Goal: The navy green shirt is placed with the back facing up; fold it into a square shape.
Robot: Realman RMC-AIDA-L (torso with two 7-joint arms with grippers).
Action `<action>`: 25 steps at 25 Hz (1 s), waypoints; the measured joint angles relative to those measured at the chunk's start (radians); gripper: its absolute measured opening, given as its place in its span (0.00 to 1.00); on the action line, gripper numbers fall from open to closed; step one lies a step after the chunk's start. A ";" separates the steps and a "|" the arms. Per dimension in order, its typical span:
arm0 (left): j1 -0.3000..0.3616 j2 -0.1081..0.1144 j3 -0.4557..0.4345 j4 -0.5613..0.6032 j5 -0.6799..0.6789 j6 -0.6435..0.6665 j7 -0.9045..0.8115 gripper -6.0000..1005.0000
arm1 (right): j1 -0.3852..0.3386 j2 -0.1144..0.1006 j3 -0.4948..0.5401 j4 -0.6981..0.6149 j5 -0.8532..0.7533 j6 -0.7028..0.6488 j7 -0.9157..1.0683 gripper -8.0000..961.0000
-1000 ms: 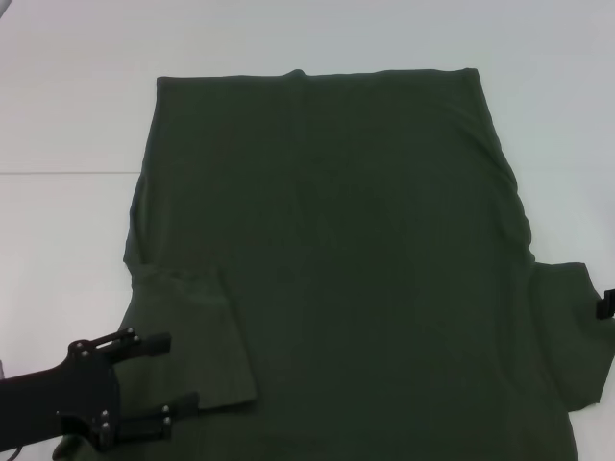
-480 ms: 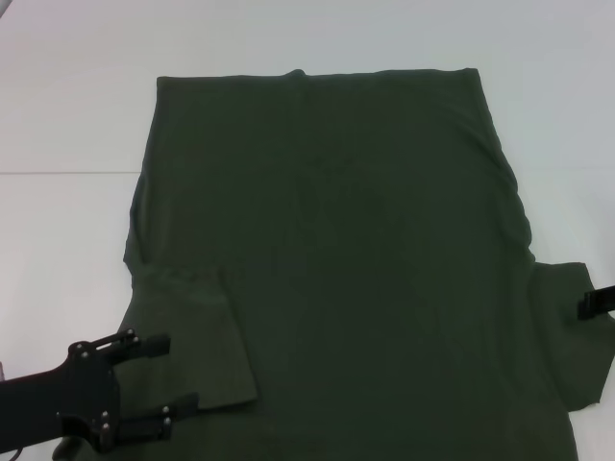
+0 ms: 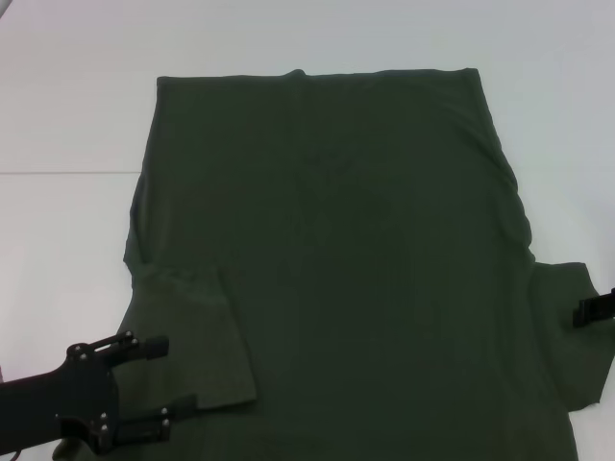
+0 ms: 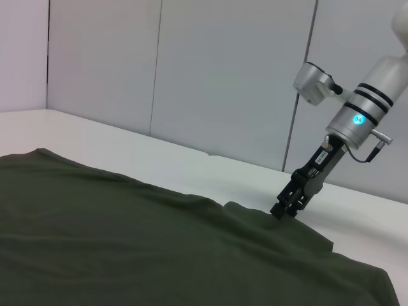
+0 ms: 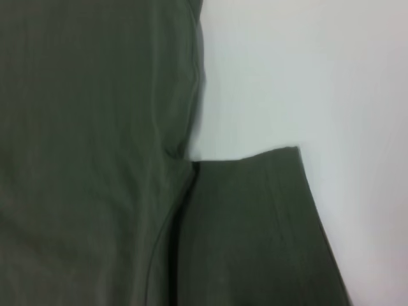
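Large plain dark olive-green short-sleeved soft-fabric shirt [image 3: 327, 259] lies flat on the white tabletop [image 3: 67, 115], filling the middle, straight hem edge at the far side, sleeves at the near side. Left sleeve [image 3: 197, 336] already folded in over the body; right sleeve [image 3: 572, 336] spread out flat toward the right edge. Left tool [image 3: 159, 384] near-left, fingers apart, nothing between them, hovering beside the folded left sleeve. Right tool [image 4: 285, 209] at the right sleeve's outer edge, tip down at the cloth; left wrist view shows the fingers at the fabric, open and not pinching it. Right wrist view shows just the sleeve and side seam, no fingers. Handling judgement: light, limp, matte cloth, not slippery or fragile, will drape and wrinkle when lifted, so folds need dragging flat. Best hold looks like the right sleeve's cuff edge, pinching it and carrying it inward over the body to match the left side. No containers in view, only shirt and tabletop.
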 joint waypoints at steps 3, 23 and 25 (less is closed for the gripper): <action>0.000 0.000 0.000 -0.001 0.000 -0.002 0.000 0.84 | 0.000 0.000 0.000 0.001 0.001 0.002 0.000 0.85; -0.002 0.000 0.005 -0.016 0.000 -0.025 0.003 0.84 | 0.000 -0.009 0.000 0.027 0.076 -0.005 -0.030 0.83; -0.002 0.000 0.005 -0.015 0.000 -0.025 0.003 0.84 | -0.001 -0.009 0.000 0.027 0.076 -0.005 -0.030 0.82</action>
